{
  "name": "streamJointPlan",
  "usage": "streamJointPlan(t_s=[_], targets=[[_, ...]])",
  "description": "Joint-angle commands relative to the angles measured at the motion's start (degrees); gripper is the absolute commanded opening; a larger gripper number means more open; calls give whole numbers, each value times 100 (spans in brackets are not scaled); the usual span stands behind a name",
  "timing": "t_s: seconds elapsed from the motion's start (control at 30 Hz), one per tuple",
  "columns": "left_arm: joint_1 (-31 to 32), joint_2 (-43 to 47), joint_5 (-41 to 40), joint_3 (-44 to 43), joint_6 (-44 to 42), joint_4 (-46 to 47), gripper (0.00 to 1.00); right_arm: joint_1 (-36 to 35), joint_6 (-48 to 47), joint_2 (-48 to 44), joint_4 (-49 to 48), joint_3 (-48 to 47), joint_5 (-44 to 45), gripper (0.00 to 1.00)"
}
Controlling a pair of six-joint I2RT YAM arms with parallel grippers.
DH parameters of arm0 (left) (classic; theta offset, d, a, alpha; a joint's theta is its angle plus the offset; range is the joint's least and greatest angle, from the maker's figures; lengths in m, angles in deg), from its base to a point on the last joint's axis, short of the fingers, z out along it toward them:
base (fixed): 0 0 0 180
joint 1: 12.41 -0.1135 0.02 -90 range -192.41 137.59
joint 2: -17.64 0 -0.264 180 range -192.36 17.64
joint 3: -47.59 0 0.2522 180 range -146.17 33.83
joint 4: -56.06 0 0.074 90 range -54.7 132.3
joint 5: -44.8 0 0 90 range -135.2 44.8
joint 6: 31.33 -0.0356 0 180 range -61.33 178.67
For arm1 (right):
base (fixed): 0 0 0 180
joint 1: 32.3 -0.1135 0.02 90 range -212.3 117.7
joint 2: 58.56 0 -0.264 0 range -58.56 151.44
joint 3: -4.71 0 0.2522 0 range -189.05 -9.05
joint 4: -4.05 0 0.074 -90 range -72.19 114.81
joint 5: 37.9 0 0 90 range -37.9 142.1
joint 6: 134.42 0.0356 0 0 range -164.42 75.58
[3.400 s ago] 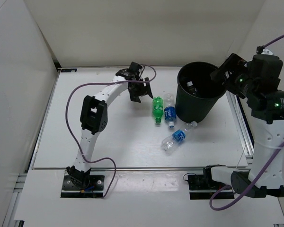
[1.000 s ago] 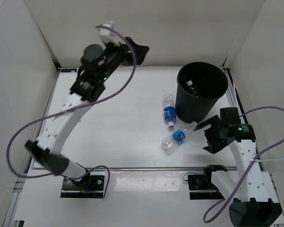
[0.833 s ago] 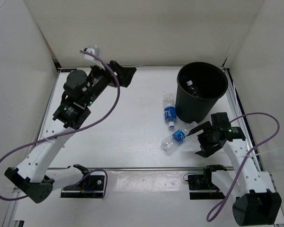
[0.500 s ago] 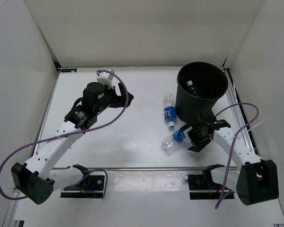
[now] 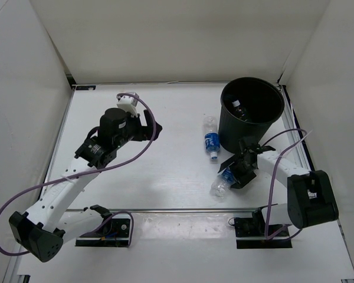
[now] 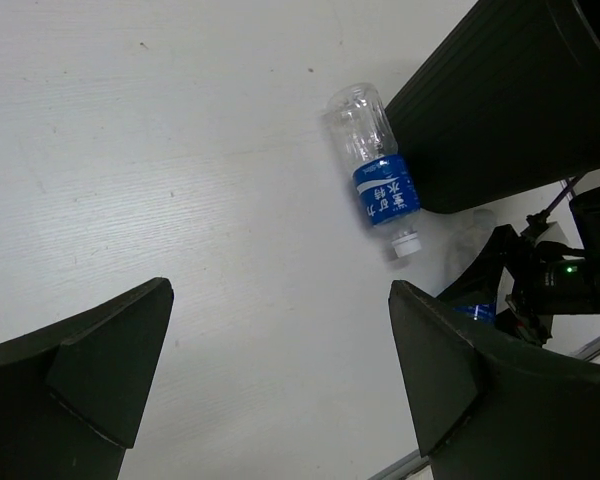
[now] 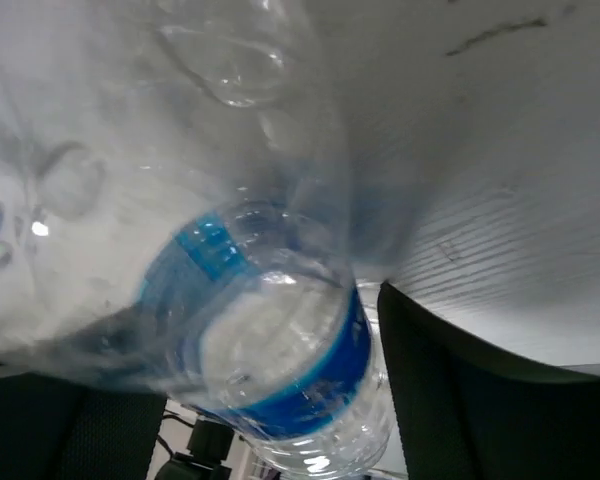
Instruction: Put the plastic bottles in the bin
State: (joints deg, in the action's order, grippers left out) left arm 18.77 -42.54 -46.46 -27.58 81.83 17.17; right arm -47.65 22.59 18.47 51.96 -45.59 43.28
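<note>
Swung in from the right edge, the right end effector (image 5: pixel 231 174) straddles the near blue-labelled bottle (image 5: pixel 218 187) lying on the worktop (image 5: pixel 165 171) before the bin (image 5: pixel 242 132); whether it has clenched cannot be told. A second blue-labelled bottle (image 5: pixel 210 137) lies just beside the bin. The left end effector (image 6: pixel 278 310) hangs released, grasping nothing.

Place: a robot test cell in a lab.
Enclosure: plain white panels (image 5: pixel 177 35) close off the left, far and right sides.
Work surface: a bare white tabletop (image 5: pixel 141 177) edged with metal framing (image 5: pixel 165 210).
Machines: the left arm (image 5: pixel 65 191) and right arm (image 5: pixel 280 164) are bolted to black base plates (image 5: pixel 103 232) at the near edge, trailing purple cables (image 5: pixel 155 126).
Props: a black bin (image 5: pixel 239 134) and plastic bottles (image 5: pixel 210 138) are laid out like trial objects.
</note>
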Motion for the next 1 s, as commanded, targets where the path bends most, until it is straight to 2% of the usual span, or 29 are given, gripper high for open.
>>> streamJointPlan(t_s=[0.0, 0.03, 0.07, 0.13, 0.2, 0.3, 0.33, 0.37, 0.43, 0.47, 0.5, 0.6, 0.63, 0.8, 0.9, 0.93, 0.97], targets=[[-15, 130, -155, -20, -48, -168, 100, 146, -3, 58, 415, -90, 47, 77], [-15, 60, -156, -81, -48, -168, 100, 147, -3, -21, 643, -160, 117, 70], [-15, 59, -234, -82, -48, -168, 100, 242, -73, -239, 1272, -265, 117, 53], [-15, -80, -314, -143, -48, -168, 100, 454, -12, -486, 2257, -851, 345, 40], [-15, -134, -619, -143, 231, -168, 100, 577, -81, -899, 3302, -1354, 442, 31], [-77, -406, -911, -143, 987, -317, 100, 657, -205, -1444, 4149, -2540, 312, 28], [-77, -528, -842, -143, 1050, -318, 100, 709, -275, -1628, 4344, -2874, 250, 27], [-129, -599, -772, -143, 1050, -318, 100, 788, -275, -1682, 4554, -3695, 180, 25], [-130, -844, -631, -266, 1050, -318, 100, 902, -459, -1683, 4934, -4735, 231, 21], [-130, -916, -630, -267, 1050, -318, 100, 1042, -747, -1683, 4934, -5262, 379, 21], [-130, -1099, -630, -345, 1111, -318, 100, 1043, -828, -1579, 4934, -6364, 607, 25], [-130, -1416, -577, -512, 1174, -318, 100, 1043, -1467, -1280, 4436, -7357, 1197, 29], [-130, -1513, -517, -565, 1252, -318, 100, 1043, -1645, -1000, 4042, -7542, 1668, 29], [-182, -2216, 370, -1179, 1086, -318, 100, 1043, -2796, -113, 2371, -7527, 3041, 29], [-182, -2612, 793, -1663, 1025, -318, 100, 1043, -3657, 529, 1754, -7631, 3307, 32], [-182, -2708, 794, -1760, 1024, -318, 100, 1043, -3825, 662, 1692, -7632, 3473, 34], [-182, -2796, 915, -1856, 972, -318, 100, 1043, -3948, 768, 1569, -7632, 3405, 47]])
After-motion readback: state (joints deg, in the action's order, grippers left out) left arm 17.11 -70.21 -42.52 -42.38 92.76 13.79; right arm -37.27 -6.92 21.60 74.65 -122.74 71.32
